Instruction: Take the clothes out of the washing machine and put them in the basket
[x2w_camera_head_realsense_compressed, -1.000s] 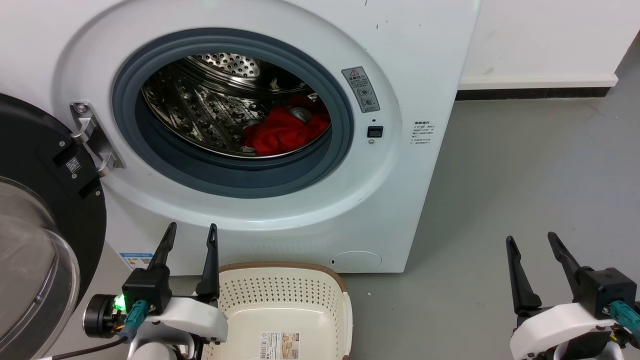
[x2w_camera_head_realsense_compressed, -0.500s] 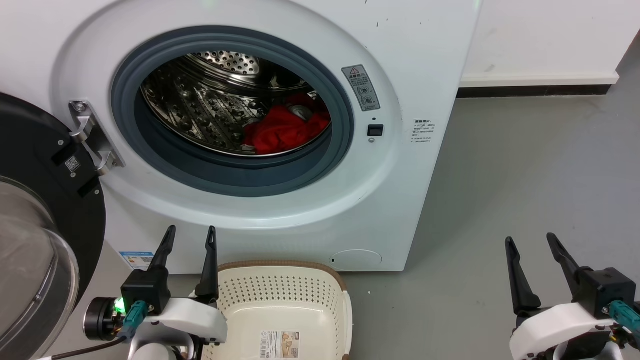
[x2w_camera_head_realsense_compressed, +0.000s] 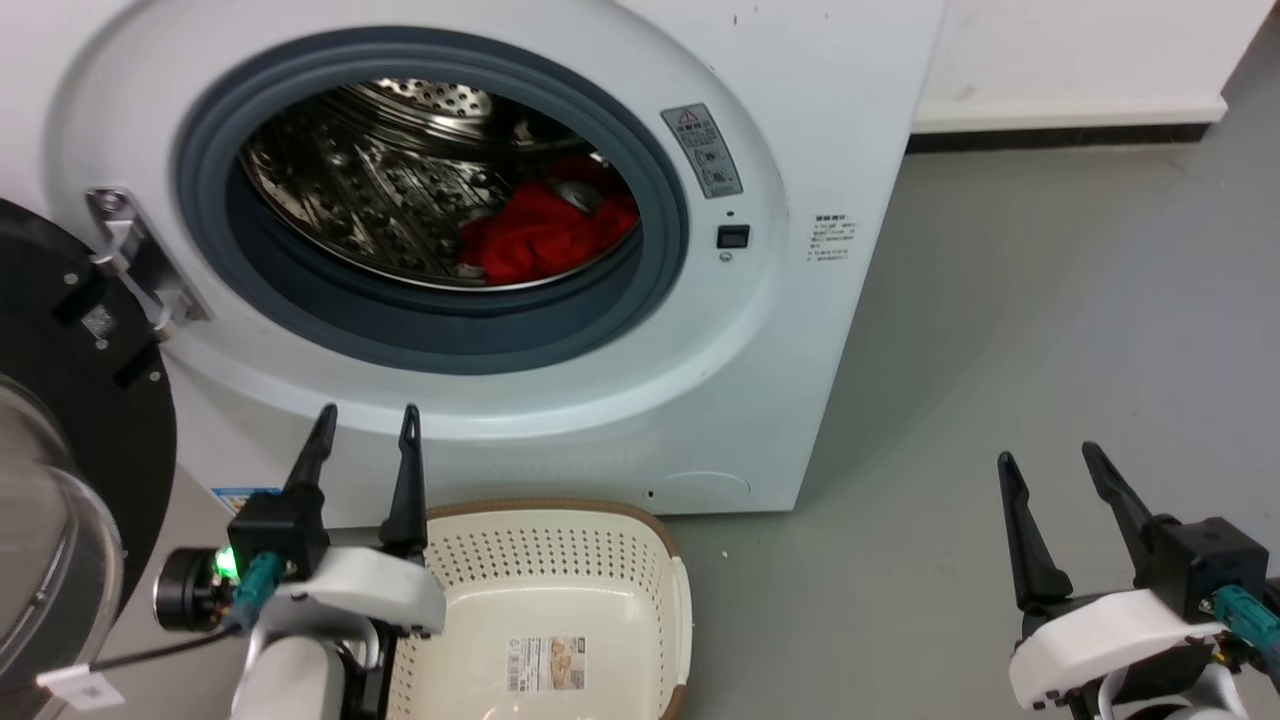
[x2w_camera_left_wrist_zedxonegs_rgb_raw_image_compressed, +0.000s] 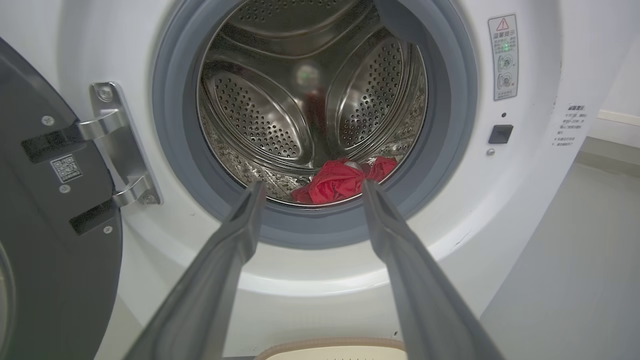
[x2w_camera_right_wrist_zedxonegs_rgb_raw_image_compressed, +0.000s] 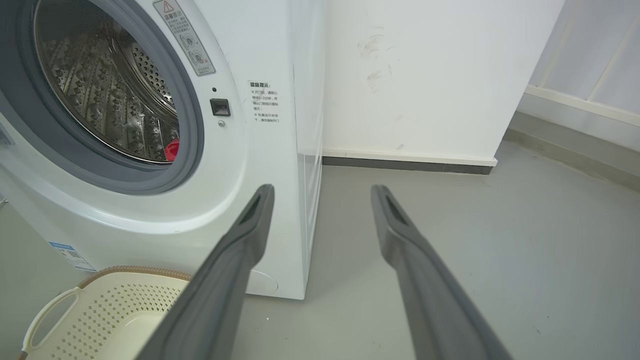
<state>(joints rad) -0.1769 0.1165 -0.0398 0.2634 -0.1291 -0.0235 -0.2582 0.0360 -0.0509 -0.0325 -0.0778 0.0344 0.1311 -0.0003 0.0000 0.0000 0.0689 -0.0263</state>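
The red clothes (x2w_camera_head_realsense_compressed: 540, 238) lie bunched at the bottom right of the steel drum inside the white washing machine (x2w_camera_head_realsense_compressed: 800, 120); they also show as red clothes (x2w_camera_left_wrist_zedxonegs_rgb_raw_image_compressed: 342, 180) low in the drum and a red sliver (x2w_camera_right_wrist_zedxonegs_rgb_raw_image_compressed: 171, 149). The dark-framed door (x2w_camera_head_realsense_compressed: 70, 420) hangs open at the left. The cream basket (x2w_camera_head_realsense_compressed: 560, 520) stands on the floor below the porthole, holding nothing but a paper label. My left gripper (x2w_camera_head_realsense_compressed: 366, 418) is open, low in front of the machine at the basket's left rim. My right gripper (x2w_camera_head_realsense_compressed: 1047, 460) is open over the floor at the right.
Grey floor (x2w_camera_head_realsense_compressed: 1050, 320) stretches to the right of the machine, up to a white wall with a dark skirting (x2w_camera_head_realsense_compressed: 1060, 135). The open door's hinge (x2w_camera_head_realsense_compressed: 125, 250) juts out at the porthole's left.
The whole head picture has shifted: the machine now sits further up and left and larger, so the camera moved. Both grippers keep the same open pose; the clothes have not moved.
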